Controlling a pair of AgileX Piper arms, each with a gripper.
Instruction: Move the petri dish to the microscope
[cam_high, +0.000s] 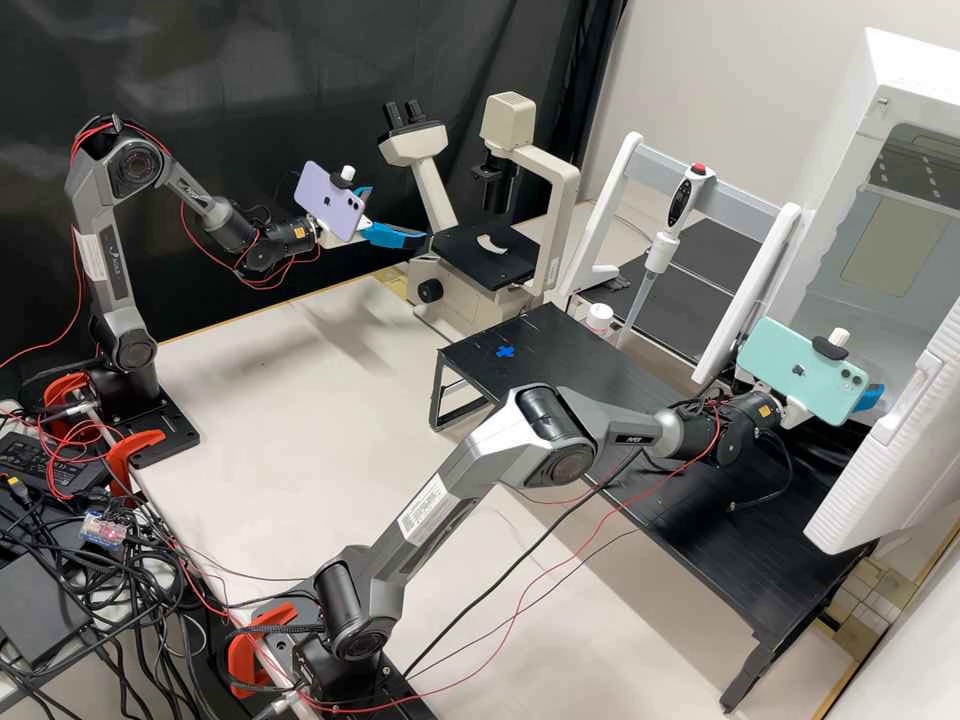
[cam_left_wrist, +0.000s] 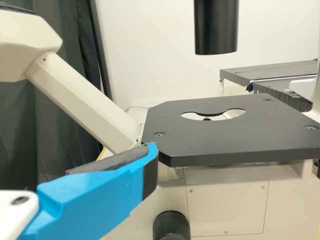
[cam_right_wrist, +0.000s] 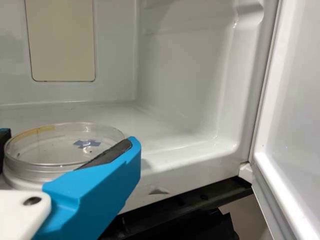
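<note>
Right gripper (cam_high: 872, 396), beside a logo-marked teal phone (cam_high: 785, 362), around the petri dish (cam_right_wrist: 37, 172)

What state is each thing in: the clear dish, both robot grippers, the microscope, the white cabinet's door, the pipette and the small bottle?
Petri dish: held, at the cabinet's opening
Right gripper: closed on the dish
Left gripper: open, beside the microscope
Microscope: no dish on its stage
Cabinet door: open
Pipette: roughly upright, tip down
Small bottle: white cap on
</note>
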